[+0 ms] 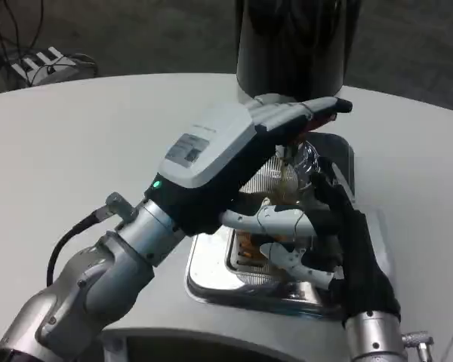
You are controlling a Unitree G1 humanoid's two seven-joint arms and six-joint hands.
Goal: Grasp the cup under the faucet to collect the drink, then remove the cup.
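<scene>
A clear ribbed cup (285, 175) with amber drink in it stands on the silver drip tray (208, 277) under the faucet (293, 148) of a dark dispenser (294, 45). My right hand (325, 241) comes in from the lower right toward the cup, its white fingers (275, 222) still open near the cup's lower part. My left hand (215, 147) reaches across from the lower left, its outstretched fingers lying on the red and black faucet lever (326, 110). The left hand hides most of the cup's left side and the spout.
The tray sits near the front edge of the round white table (75, 136), against the dispenser's base. Cables and a power strip (38, 64) lie on the floor at the far left. My left forearm (98, 271) crosses the table's lower left.
</scene>
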